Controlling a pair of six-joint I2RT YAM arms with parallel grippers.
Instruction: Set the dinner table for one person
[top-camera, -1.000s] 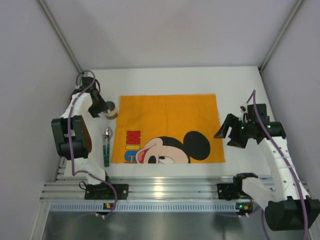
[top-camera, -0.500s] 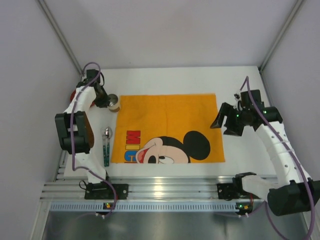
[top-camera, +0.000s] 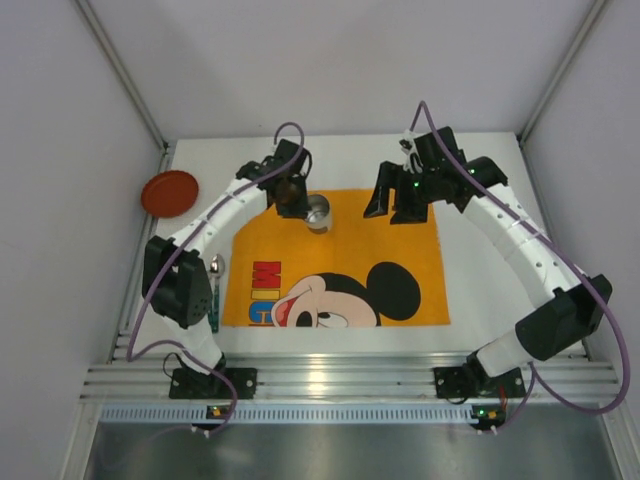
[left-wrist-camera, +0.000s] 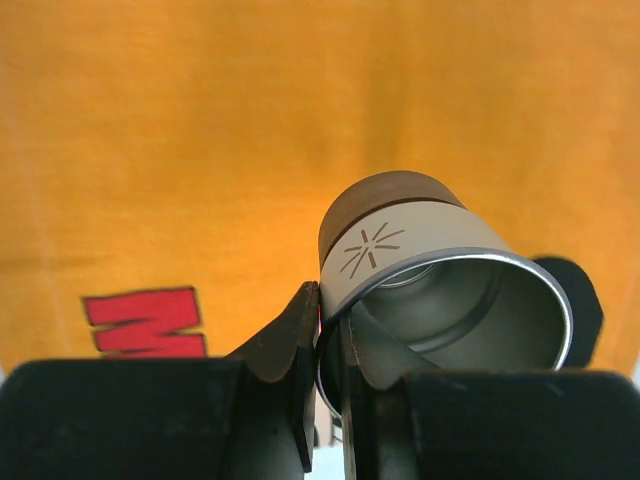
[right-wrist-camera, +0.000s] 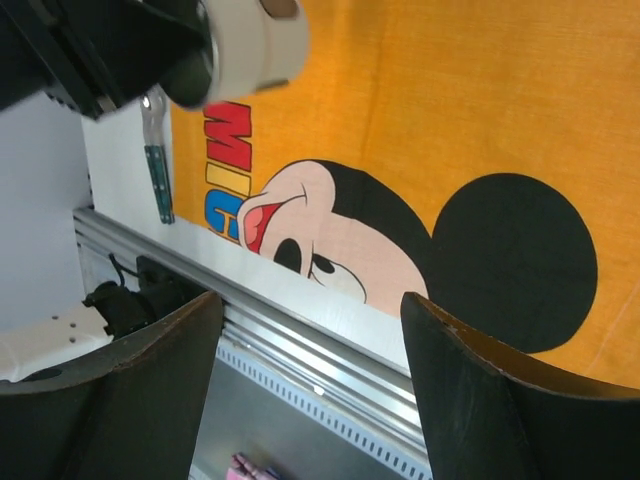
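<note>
The white dinner table (top-camera: 350, 160) carries an orange cloth (top-camera: 340, 250) printed with a cartoon mouse. My left gripper (top-camera: 297, 200) is shut on the rim of a beige cup (top-camera: 317, 212) with a brown base and a steel inside. It holds the cup tilted above the cloth's far edge. In the left wrist view one finger is inside and one outside the cup (left-wrist-camera: 420, 270), the gripper (left-wrist-camera: 333, 330) pinching its wall. My right gripper (top-camera: 392, 205) is open and empty over the cloth's far right part. The cup (right-wrist-camera: 255, 45) shows at the top left of the right wrist view.
A spoon (top-camera: 213, 290) with a teal handle lies on the table left of the cloth, and shows in the right wrist view (right-wrist-camera: 155, 150). A red plate (top-camera: 168, 192) sits at the far left by the wall. A ribbed aluminium rail (top-camera: 330, 380) runs along the near edge.
My left gripper has carried the cup from left of the cloth to above its far edge. My right arm has swung from the table's right side to over the cloth's far right.
</note>
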